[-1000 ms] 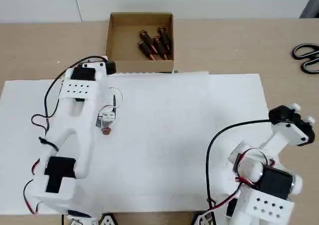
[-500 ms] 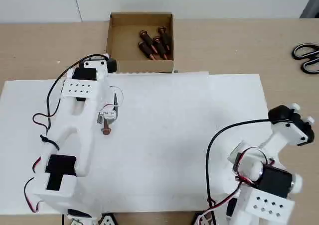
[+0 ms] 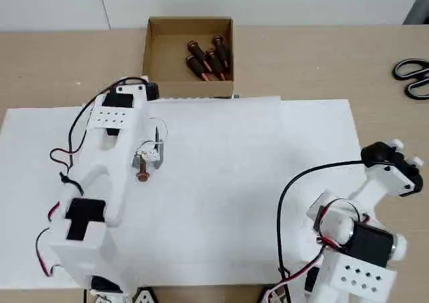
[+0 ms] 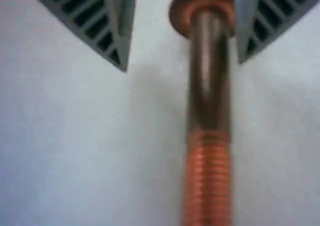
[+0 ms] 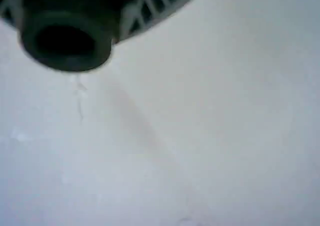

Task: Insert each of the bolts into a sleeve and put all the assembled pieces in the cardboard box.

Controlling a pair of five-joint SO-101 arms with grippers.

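A copper bolt (image 4: 207,111) lies on the white sheet (image 3: 255,182), its head between the fingers of my left gripper (image 4: 182,58). That gripper stands open, and the head is close to one grey finger (image 4: 257,21). From above, the bolt (image 3: 142,175) pokes out below the left gripper (image 3: 146,159) at the sheet's left side. My right gripper (image 5: 75,11) is shut on a black sleeve (image 5: 66,43), held low over the sheet with its open end facing the camera. The cardboard box (image 3: 163,51) at the back holds several assembled pieces (image 3: 208,58).
Scissors (image 3: 412,77) lie on the wooden table at the far right. The right arm (image 3: 365,229) sits folded at the front right corner. A wide stretch of white sheet separates the two arms.
The left arm has shifted slightly to the right over the bolt, which stays where it lay. The right arm has not moved.
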